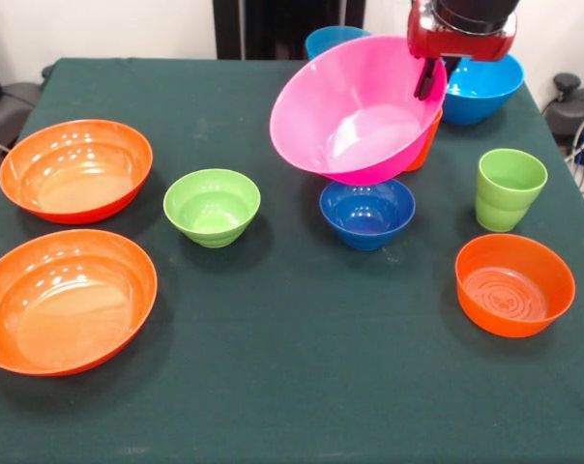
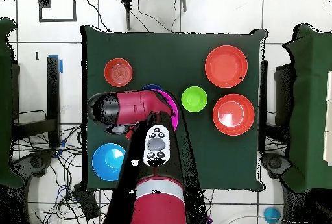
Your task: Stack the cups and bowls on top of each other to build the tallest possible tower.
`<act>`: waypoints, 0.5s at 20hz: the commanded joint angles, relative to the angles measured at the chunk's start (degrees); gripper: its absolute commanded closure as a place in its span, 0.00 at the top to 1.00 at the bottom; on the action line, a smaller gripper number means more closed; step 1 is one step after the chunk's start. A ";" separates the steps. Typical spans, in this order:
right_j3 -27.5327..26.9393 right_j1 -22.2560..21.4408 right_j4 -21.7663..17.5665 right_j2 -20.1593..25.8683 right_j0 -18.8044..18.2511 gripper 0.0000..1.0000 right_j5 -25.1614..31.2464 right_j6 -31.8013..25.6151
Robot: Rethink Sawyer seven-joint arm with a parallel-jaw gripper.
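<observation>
Pink plastic in my pincer (image 1: 433, 79): fingers closed on the far rim of the big pink bowl (image 1: 360, 111), which hangs tilted, its mouth turned toward the front camera, clear of the table (image 1: 302, 387). From overhead my arm covers nearly all of it; only a pink sliver (image 2: 172, 104) shows beside the wrist.

Directly under the pink bowl's lower edge sits the small dark blue bowl (image 1: 367, 213), upright on the green cloth. Whether the two touch I cannot tell. Behind the pink bowl, an orange edge (image 1: 427, 145) peeks out, mostly hidden.

Right of my pincer in the front view, a sky blue bowl (image 1: 485, 89) stands near the far edge; a second sky blue bowl (image 1: 333, 39) shows only its rim behind the pink one.

Further out: lime green cup (image 1: 510, 188) upright, the smaller orange bowl (image 1: 514, 285) just in front of it. Small lime green bowl (image 1: 212, 206) near mid-table. Two wide shallow orange bowls, one farther (image 1: 76, 170), one nearer (image 1: 67, 300), well apart from my load, each standing alone.
</observation>
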 commanded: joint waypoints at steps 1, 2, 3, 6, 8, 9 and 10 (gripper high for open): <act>-3.20 0.38 1.47 1.64 -0.18 0.00 1.96 7.65; -2.73 0.60 1.82 2.27 -0.96 0.00 0.70 7.03; -2.54 0.60 1.89 2.29 -1.07 0.00 0.13 7.08; -1.91 0.44 2.04 2.79 -1.44 0.00 -0.32 6.28; -2.11 0.72 1.67 3.06 -1.48 0.00 -0.58 5.52; -2.23 0.85 1.53 3.32 -1.58 0.00 -0.64 5.04; -2.99 1.44 1.38 3.91 -1.89 0.00 -0.60 4.09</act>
